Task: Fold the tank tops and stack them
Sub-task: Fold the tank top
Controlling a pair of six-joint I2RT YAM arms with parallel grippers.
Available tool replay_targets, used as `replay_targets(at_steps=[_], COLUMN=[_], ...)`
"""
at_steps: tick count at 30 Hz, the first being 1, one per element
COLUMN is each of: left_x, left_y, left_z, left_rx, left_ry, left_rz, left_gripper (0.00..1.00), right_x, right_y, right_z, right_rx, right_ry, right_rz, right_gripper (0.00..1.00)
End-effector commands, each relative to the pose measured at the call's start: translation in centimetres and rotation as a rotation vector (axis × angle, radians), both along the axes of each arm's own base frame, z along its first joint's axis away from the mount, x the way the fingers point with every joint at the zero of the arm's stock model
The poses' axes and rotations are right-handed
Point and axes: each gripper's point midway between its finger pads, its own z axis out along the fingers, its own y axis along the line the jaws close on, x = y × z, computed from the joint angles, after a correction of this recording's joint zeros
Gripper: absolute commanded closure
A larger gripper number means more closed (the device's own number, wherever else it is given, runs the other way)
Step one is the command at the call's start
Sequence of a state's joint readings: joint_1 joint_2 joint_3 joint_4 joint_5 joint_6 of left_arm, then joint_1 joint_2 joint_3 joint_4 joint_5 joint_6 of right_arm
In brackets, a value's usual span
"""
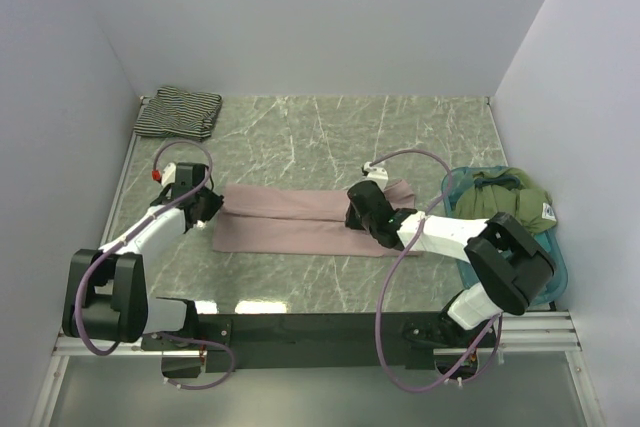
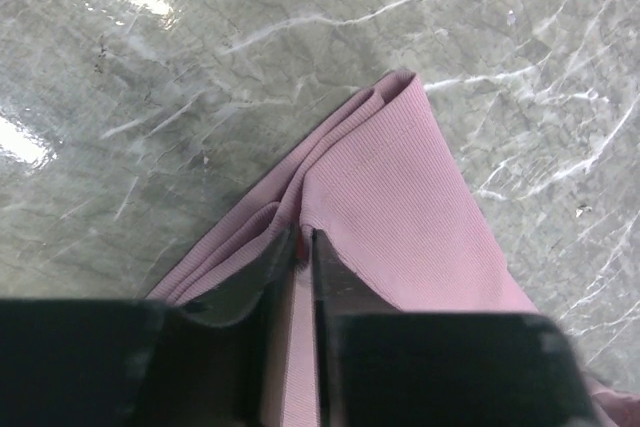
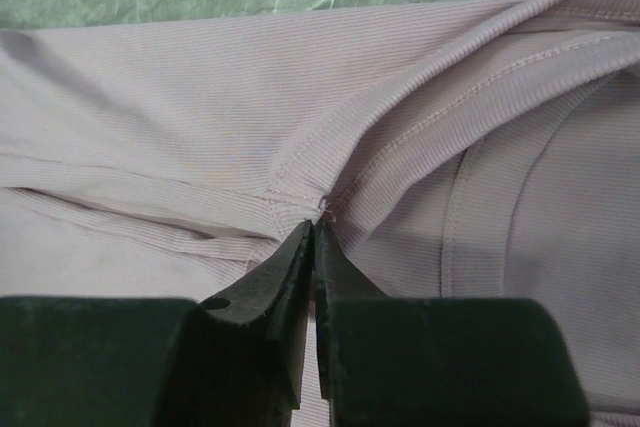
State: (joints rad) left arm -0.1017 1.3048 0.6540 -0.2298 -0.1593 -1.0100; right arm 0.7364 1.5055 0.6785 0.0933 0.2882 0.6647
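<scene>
- The mauve-pink tank top is lying as a long, narrow band across the middle of the bench, apparently already doubled lengthwise.
- The left pincer is pinching the band's left end. Its jaws are standing a sliver apart, with ribbed pink fabric running between them.
- The right pincer is nipping the band about two-thirds of the way along, near a stitched hem. Its jaws are all but meeting, and the puckers are converging on their tips.
- The striped tank top is sitting folded in the far left corner, well apart from the pink one.
- A teal tray at the right edge is holding a green garment.
- The step in hand looks to be the folding of the pink top, with the crosswise fold not yet made.
- The next move is probably calling for the band to be straightened, keeping the layers aligned.
</scene>
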Motion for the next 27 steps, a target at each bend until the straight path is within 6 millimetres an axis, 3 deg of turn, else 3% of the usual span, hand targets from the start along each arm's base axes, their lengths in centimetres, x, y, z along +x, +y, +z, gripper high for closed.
replay_targets(at_steps=[1, 5, 6, 9, 13, 16, 19, 20, 21, 22, 23, 25, 26, 27], left_x=[0.4, 0.2, 0.1, 0.4, 0.8, 1.1, 2.3, 2.6, 3.2, 3.5, 3.9, 5.0, 5.7, 5.9], left_y=[-0.3, -0.1, 0.0, 0.4, 1.2, 1.1, -1.3, -2.8, -5.0, -6.5, -9.5, -12.8, -14.5, -17.4], left_z=[0.6, 1.1, 1.2, 3.1, 6.3, 9.0, 11.3, 10.9, 12.0, 12.0, 11.1, 11.7, 9.9, 10.8], left_rx=[-0.013, -0.012, -0.006, 0.014, 0.063, 0.078, 0.03, 0.001, -0.019, -0.031, -0.056, -0.091, -0.101, -0.133], left_ry=[-0.04, -0.059, -0.061, -0.097, -0.14, -0.197, -0.271, -0.253, -0.275, -0.276, -0.258, -0.265, -0.227, -0.24], left_rz=[-0.009, -0.002, 0.002, 0.007, 0.014, -0.006, -0.109, -0.157, -0.214, -0.254, -0.337, -0.407, -0.441, -0.504], left_gripper=[0.79, 0.67, 0.64, 0.56, 0.52, 0.52, 0.54, 0.54, 0.54, 0.55, 0.55, 0.55, 0.55, 0.56], right_x=[0.5, 0.5, 0.6, 0.8, 1.7, 2.3, 3.4, 3.6, 3.8, 4.5, 4.8, 5.2, 5.6, 6.0], right_y=[0.5, 0.5, 0.4, 0.2, -0.6, -2.6, -5.9, -6.8, -7.6, -9.4, -10.2, -10.8, -11.7, -12.0], right_z=[1.8, 2.5, 2.6, 3.6, 6.0, 7.4, 8.1, 8.4, 8.4, 8.4, 8.5, 8.5, 8.0, 8.3], right_rx=[0.045, 0.057, 0.052, 0.042, 0.02, -0.014, -0.026, -0.021, -0.009, -0.001, 0.007, 0.021, 0.012, 0.016], right_ry=[-0.065, -0.081, -0.085, -0.099, -0.124, -0.112, -0.089, -0.087, -0.068, -0.059, -0.052, -0.026, -0.005, 0.0], right_rz=[-0.013, -0.012, -0.014, -0.02, -0.061, -0.129, -0.223, -0.243, -0.253, -0.301, -0.314, -0.311, -0.328, -0.335], right_gripper=[0.88, 0.73, 0.65, 0.58, 0.56, 0.56, 0.55, 0.56, 0.55, 0.55, 0.55, 0.54, 0.53, 0.53])
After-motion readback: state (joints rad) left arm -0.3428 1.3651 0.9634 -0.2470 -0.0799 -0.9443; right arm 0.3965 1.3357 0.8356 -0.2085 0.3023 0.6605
